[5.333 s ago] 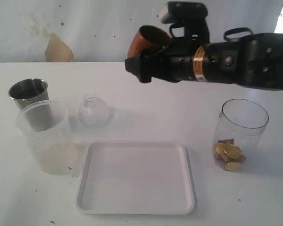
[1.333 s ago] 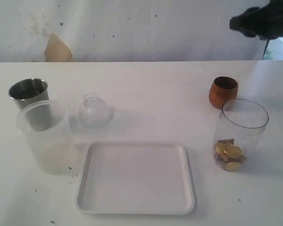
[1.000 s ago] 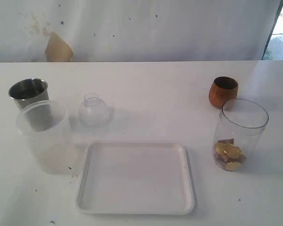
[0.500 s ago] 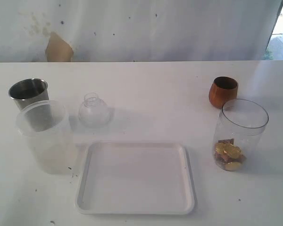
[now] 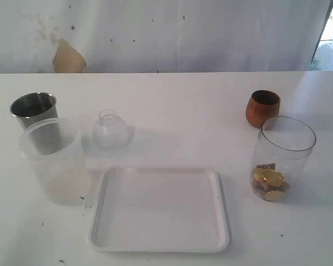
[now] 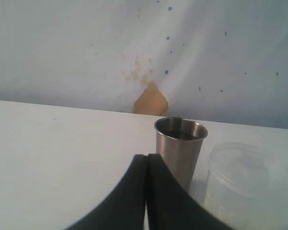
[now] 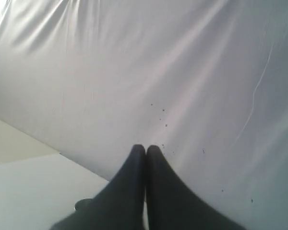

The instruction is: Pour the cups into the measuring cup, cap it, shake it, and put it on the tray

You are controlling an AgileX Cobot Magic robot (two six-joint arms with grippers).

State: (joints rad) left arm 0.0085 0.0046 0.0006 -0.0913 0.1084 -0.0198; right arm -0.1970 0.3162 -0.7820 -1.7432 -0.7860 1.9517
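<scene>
Seen from across the room, the white tray (image 5: 155, 213) lies flat near the middle of the table (image 5: 177, 105). The clear jar (image 5: 286, 147) stands to its right, the wooden cup (image 5: 262, 108) just behind it. The steel cup (image 5: 33, 111) and the cloudy cup (image 5: 55, 169) stand on the left.

Left wrist view: the left gripper (image 6: 147, 158) is closed and empty, near the steel cup.

Right wrist view: the right gripper (image 7: 146, 149) is closed and empty.
</scene>
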